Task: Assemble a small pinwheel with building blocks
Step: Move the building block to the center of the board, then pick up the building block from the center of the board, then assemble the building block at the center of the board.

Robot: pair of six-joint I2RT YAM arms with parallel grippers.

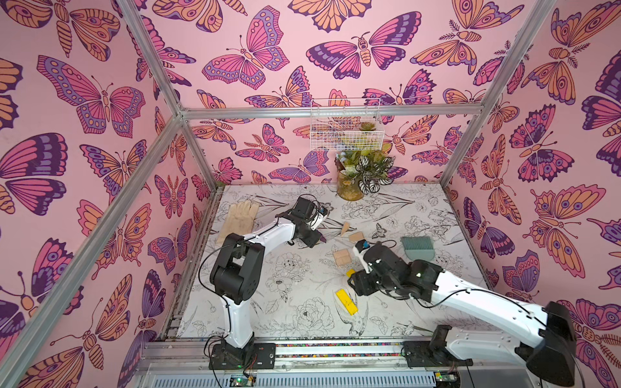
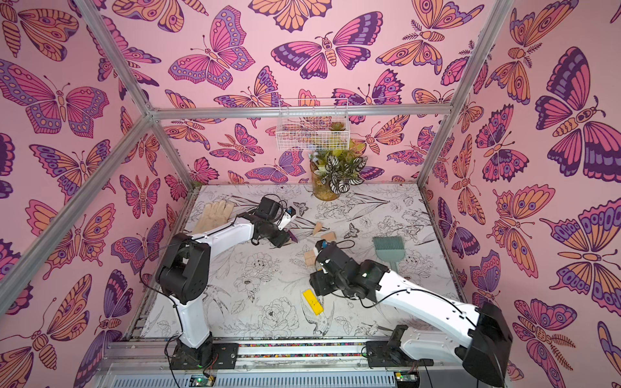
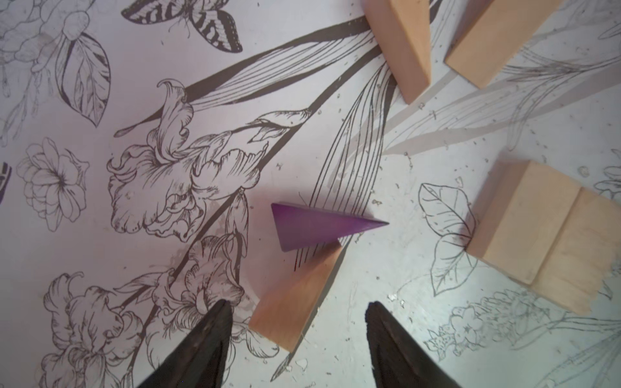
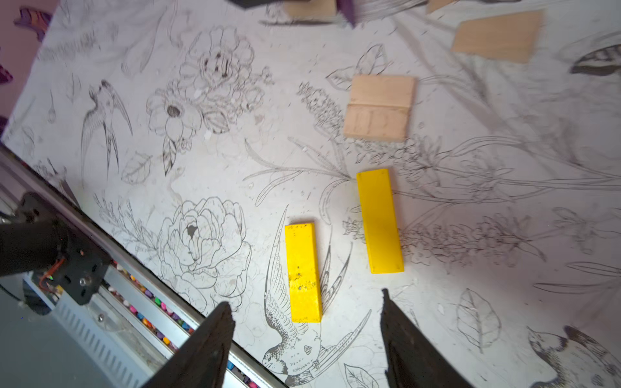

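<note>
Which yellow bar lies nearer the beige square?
The yellow bar ending near the beige square; the other yellow bar lies across the printed bird.

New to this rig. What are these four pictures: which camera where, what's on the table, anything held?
Two robot arms stand at the near edge of the table, each ending in a two-finger gripper. The two wide pictures, from one overhead stereo camera, show the left arm and right arm. The other two are from wrist cameras, looking past the fingers. On the table: wooden blocks, a glove, a brush, a potted plant. The left gripper is open, a beige wedge between its fingers, a purple wedge by its tip. The right gripper is open over a yellow bar; a second bar and a beige square lie nearby. Nothing is held.
</note>
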